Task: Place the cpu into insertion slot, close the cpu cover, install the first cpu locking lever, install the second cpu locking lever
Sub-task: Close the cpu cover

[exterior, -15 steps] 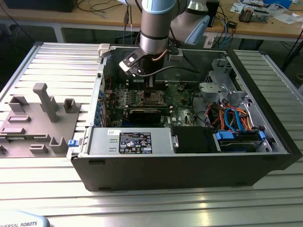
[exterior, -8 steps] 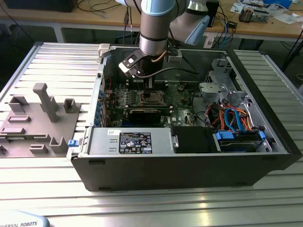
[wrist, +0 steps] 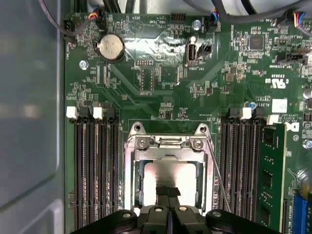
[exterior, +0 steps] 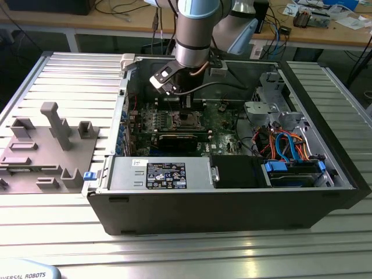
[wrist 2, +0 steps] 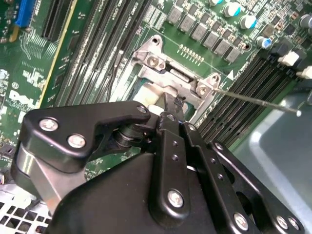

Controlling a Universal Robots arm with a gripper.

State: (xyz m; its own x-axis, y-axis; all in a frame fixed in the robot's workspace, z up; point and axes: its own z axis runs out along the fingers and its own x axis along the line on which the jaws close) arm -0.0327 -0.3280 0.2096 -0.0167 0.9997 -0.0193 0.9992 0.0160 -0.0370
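Note:
In the first wrist view the cpu (wrist: 165,171) shows its silver top inside the insertion slot (wrist: 127,204) of the green board. The cpu cover (wrist: 168,144), a silvery frame, lies around it. My gripper (wrist: 168,191) is shut, its black fingertips together over the near edge of the cpu's top, with nothing seen between them. A thin metal locking lever (wrist: 217,170) runs along one side of the socket. In the second wrist view the other lever (wrist 2: 253,100) juts out from the socket corner, beyond the gripper (wrist 2: 170,108). In the exterior view the arm reaches down into the case over the socket (exterior: 187,121).
Long black memory slots (wrist: 95,170) flank the socket on both sides, one holding a green module (wrist: 271,175). The open computer case (exterior: 232,197) has cables, a drive bay (exterior: 293,168) and a power supply (exterior: 160,174). A grey fixture (exterior: 46,145) sits at the exterior view's left.

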